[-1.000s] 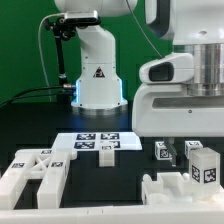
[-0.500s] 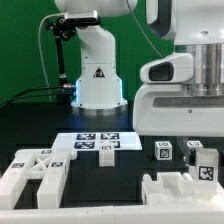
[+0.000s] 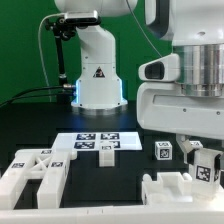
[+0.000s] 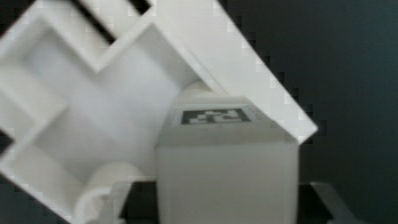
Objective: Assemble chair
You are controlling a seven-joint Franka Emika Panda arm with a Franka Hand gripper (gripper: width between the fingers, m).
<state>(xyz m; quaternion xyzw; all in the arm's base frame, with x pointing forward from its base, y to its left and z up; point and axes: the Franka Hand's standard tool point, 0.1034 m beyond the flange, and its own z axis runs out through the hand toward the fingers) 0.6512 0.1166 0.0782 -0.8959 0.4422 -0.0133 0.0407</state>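
Observation:
My gripper (image 3: 203,160) is at the exterior view's right, shut on a white chair leg block (image 3: 203,172) with a square tag on its face. In the wrist view the block (image 4: 217,150) runs out from between the two fingers (image 4: 331,203), its tag at the far end. Beyond it lies a white chair panel with framed openings (image 4: 80,95). In the exterior view a white chair part (image 3: 165,190) sits just below and left of the held block. Another ribbed white chair part (image 3: 35,172) lies at the front left.
The marker board (image 3: 97,143) lies flat in the middle of the black table. A small tagged block (image 3: 162,152) stands just left of the gripper. The robot base (image 3: 97,70) stands at the back centre before a green backdrop.
The gripper has turned and shut on the block; its body now covers the block's top. The other parts have not moved.

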